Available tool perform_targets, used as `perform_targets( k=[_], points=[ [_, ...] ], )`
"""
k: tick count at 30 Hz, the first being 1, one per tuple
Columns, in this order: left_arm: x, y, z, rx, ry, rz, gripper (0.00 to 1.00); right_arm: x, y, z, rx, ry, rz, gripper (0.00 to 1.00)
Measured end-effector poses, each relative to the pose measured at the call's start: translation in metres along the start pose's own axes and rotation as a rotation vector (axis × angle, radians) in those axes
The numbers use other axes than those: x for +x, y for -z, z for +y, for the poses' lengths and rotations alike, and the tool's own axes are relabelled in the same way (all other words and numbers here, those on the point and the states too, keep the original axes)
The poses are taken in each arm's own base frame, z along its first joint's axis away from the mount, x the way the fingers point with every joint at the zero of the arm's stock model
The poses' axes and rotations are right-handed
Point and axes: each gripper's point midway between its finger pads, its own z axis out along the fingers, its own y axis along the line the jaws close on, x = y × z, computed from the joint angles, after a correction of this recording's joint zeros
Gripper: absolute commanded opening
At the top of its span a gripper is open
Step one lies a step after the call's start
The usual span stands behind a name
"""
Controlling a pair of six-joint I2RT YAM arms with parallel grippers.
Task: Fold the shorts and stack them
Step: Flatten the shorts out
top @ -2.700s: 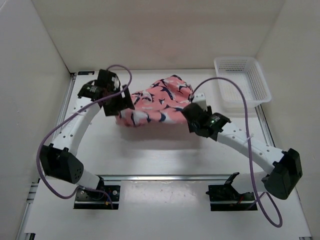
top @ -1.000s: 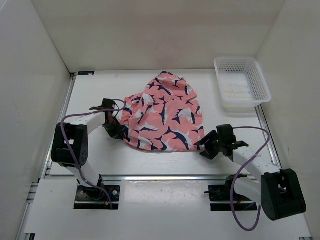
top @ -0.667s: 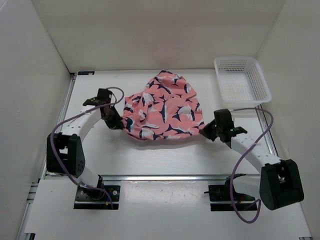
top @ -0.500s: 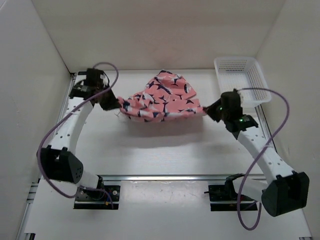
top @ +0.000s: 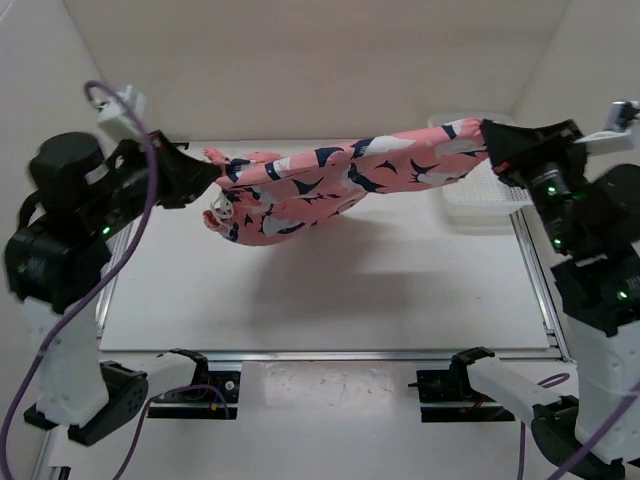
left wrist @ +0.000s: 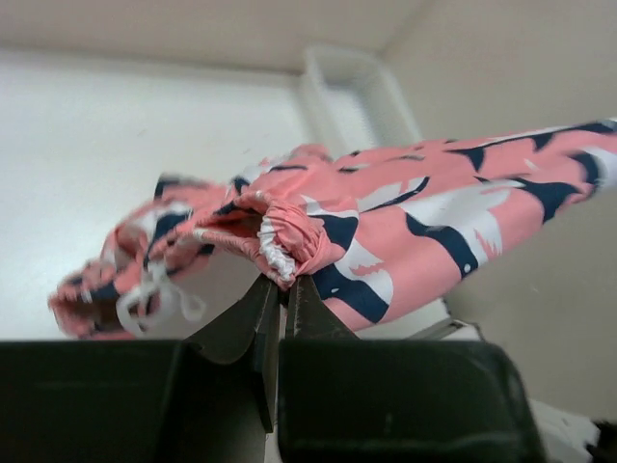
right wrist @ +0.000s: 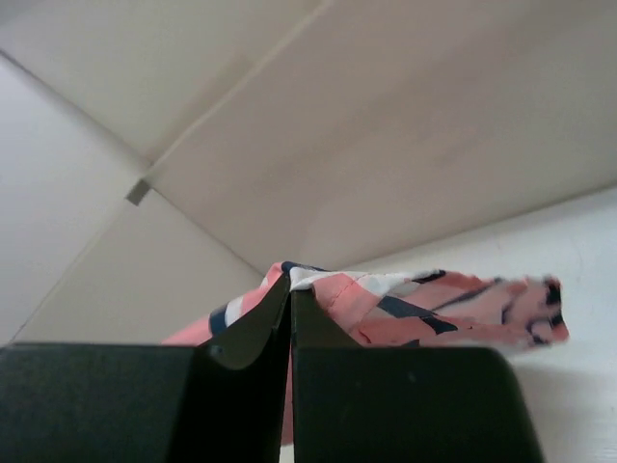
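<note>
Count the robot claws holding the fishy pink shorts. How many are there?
2. The left gripper pinches the shorts at their left end, by the gathered waistband; the right gripper pinches their right end. The shorts hang stretched between them, above the table.

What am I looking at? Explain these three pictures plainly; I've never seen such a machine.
Two robot arms are bolted at the near edge of a white table. The wide picture comes from a camera above and behind them; the other two come from a camera on each wrist, looking along its own fingers. The left gripper and the right gripper are each shut on one end of the coral-pink shorts, holding them stretched in the air above the table. A white mesh basket sits at the far right, partly hidden.
</note>
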Motion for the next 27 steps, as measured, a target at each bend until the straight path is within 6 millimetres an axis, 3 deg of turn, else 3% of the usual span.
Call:
perform_targets(
  k=[3, 8, 11, 13, 16, 19, 23, 27],
  points=[
    [-0.016, 0.05, -0.035, 0.143, -0.05, -0.106, 0.1, -0.039, 0.031, 0.035, -0.098, 0.028, -0.082, 0.0],
    [-0.04, 0.125, -0.086, 0.367, -0.129, -0.274, 0.1, -0.081, 0.085, 0.082, -0.261, 0.045, -0.165, 0.0],
    [-0.041, 0.148, -0.1, 0.444, -0.145, -0.308, 0.1, -0.094, 0.105, 0.099, -0.322, 0.047, -0.191, 0.0],
    [-0.039, 0.153, -0.104, 0.469, -0.147, -0.31, 0.1, -0.1, 0.109, 0.104, -0.339, 0.048, -0.203, 0.0],
    [-0.034, 0.141, -0.101, 0.465, -0.125, -0.279, 0.1, -0.104, 0.101, 0.106, -0.326, 0.048, -0.213, 0.0],
    [-0.023, 0.113, -0.087, 0.42, -0.079, -0.217, 0.1, -0.103, 0.072, 0.1, -0.274, 0.063, -0.209, 0.0],
    [0.001, 0.057, -0.054, 0.299, 0.002, -0.111, 0.1, -0.081, 0.003, 0.073, -0.145, 0.112, -0.153, 0.0],
    [0.044, -0.015, -0.001, 0.12, 0.087, 0.03, 0.1, -0.027, -0.08, 0.016, 0.02, 0.17, -0.012, 0.0]
  ],
)
